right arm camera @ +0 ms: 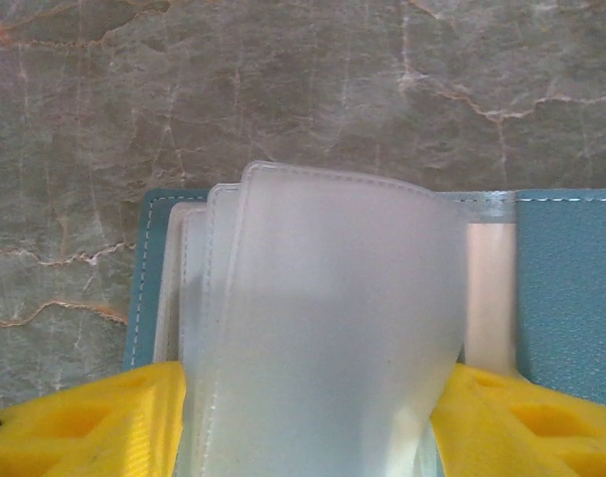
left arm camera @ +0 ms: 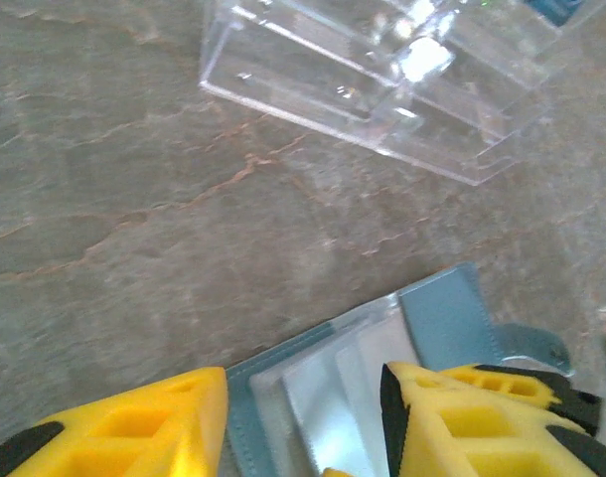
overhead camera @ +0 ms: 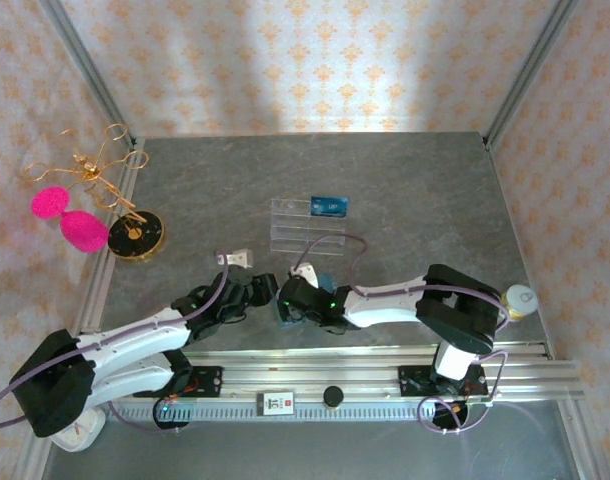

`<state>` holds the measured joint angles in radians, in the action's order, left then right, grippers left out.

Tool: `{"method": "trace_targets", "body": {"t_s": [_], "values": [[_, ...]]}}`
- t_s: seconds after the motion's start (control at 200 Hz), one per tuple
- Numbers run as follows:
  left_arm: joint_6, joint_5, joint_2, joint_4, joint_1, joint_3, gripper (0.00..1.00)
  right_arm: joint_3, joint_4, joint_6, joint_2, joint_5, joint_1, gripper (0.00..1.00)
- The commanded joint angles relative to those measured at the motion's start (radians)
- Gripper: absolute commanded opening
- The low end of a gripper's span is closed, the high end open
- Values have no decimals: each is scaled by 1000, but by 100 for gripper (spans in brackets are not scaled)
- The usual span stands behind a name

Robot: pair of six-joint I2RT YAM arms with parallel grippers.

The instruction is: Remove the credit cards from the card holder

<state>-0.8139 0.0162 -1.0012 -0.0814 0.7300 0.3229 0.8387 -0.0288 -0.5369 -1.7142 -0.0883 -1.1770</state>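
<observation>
Jaws of both arms parted over card holder (right arm camera: 571, 288), forearms low, wrists close.

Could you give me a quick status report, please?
Left hand open over card holder, lying open. Right hand straddling its frosted sleeves, grip unclear. Clear stand beyond, not in the way.

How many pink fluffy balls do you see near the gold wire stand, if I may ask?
2 pink balls: one at the far left of the gold wire stand, the other just nearer, beside the stand's round base. None seems hidden.
</observation>
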Motion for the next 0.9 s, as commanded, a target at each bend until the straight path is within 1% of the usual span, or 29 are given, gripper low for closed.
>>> {"method": "trace_targets", "body": {"t_s": [0.0,0.1,0.18,0.23,0.305,0.38,0.41,0.481,0.566,0.716,0.816,0.896], "values": [[-11,-33,37,43,-14,-34,47,19,-133,24,-85,-5,-32,66],[-11,-24,52,44,-23,-47,47,37,-175,23,-129,-23,-40,62],[-10,-10,58,43,-24,-53,47,27,-178,9,-132,-32,-40,55],[-10,4,59,39,-25,-56,47,21,-170,-2,-127,-36,-40,49],[-8,23,61,35,-25,-59,46,18,-154,-15,-114,-38,-40,34],[-2,46,62,19,-24,-65,46,15,-132,-30,-99,-31,-39,25],[-2,57,61,11,-24,-68,46,10,-118,-38,-92,-29,-39,22],[-1,93,59,-21,-24,-76,42,-7,-83,-58,-68,-20,-39,18],[-8,131,46,-59,-23,-85,35,-34,-36,-80,-32,-2,-33,10],[-24,166,29,-117,-11,-73,21,-79,16,-103,38,8,-14,1],[-44,177,11,-186,11,-71,19,-101,33,-121,56,34,6,0],[-51,198,-49,-227,27,-61,14,-110,45,-130,54,46,10,0]]}}
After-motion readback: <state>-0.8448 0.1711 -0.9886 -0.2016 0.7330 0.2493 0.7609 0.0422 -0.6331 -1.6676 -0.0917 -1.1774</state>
